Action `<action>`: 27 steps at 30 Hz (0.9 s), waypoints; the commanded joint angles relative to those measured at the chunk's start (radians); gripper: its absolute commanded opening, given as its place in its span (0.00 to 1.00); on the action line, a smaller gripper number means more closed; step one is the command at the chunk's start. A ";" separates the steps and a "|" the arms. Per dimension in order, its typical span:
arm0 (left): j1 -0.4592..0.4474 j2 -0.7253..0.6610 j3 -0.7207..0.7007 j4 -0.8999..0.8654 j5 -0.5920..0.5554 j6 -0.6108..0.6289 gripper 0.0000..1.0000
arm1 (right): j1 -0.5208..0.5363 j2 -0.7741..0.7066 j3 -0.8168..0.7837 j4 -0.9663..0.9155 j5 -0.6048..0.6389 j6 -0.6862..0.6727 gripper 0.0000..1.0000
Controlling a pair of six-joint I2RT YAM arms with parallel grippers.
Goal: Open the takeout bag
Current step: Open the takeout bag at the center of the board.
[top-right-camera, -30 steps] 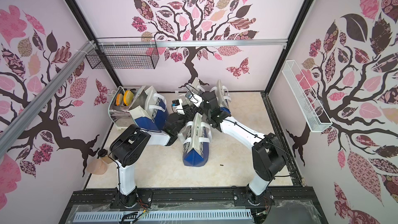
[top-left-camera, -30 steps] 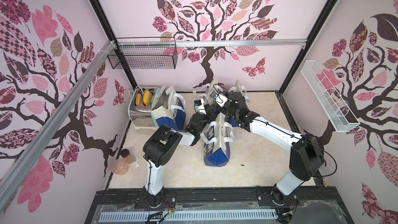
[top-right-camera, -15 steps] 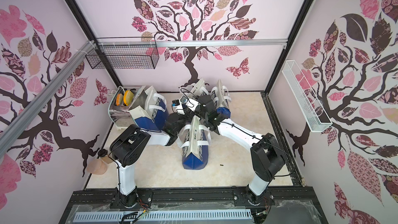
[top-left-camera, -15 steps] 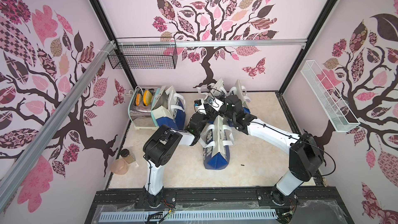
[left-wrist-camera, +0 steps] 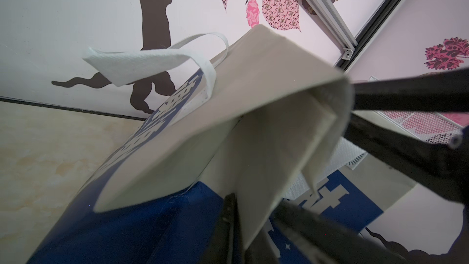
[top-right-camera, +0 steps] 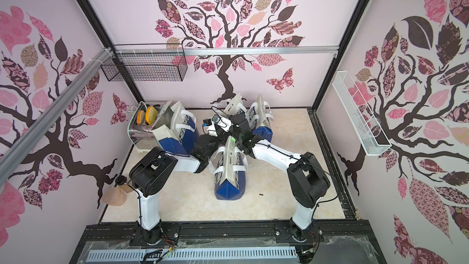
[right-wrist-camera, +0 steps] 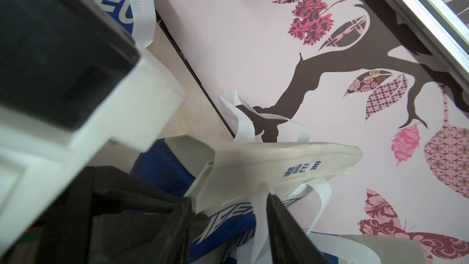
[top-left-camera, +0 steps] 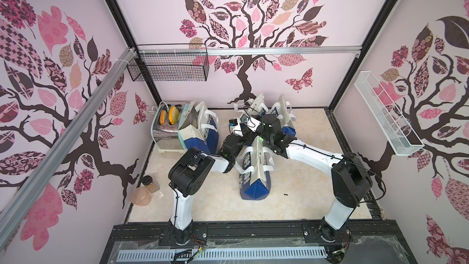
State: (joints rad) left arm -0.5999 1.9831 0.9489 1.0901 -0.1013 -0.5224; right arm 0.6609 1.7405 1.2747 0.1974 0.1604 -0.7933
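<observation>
The takeout bag, cream on top and blue below, stands at the back wall under the tree trunk; it also shows in the other top view. Both wrists crowd over its near side and hide its lower part. In the left wrist view my left gripper is shut on the bag's cream top panel. A white handle strap arches beyond it. In the right wrist view my right gripper is open. A corner of the flattened cream top and a white strap sit between its fingers.
A second blue and cream bag stands just in front of the wrists. A third bag leans on the toaster. Another one is at the back right. A jar stands at the front left. Wire baskets hang on the walls.
My left gripper's fingers have closed onto the cream panel. My right gripper's fingers have drawn closer together around the bag's top corner. Both wrists shifted only slightly.
</observation>
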 commanded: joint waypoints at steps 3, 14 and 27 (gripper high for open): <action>0.002 -0.026 -0.030 -0.002 0.013 0.018 0.09 | 0.008 0.010 0.036 0.069 0.059 -0.014 0.46; 0.002 -0.036 -0.032 -0.024 0.018 0.025 0.07 | 0.011 0.022 0.041 0.087 0.044 -0.006 0.43; -0.003 -0.053 -0.033 -0.064 0.023 0.032 0.04 | 0.045 0.040 0.064 0.083 0.011 -0.032 0.00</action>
State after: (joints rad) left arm -0.5999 1.9587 0.9291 1.0706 -0.0967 -0.5037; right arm 0.6964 1.7725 1.2881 0.2604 0.1818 -0.8234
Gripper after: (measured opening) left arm 0.049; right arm 0.056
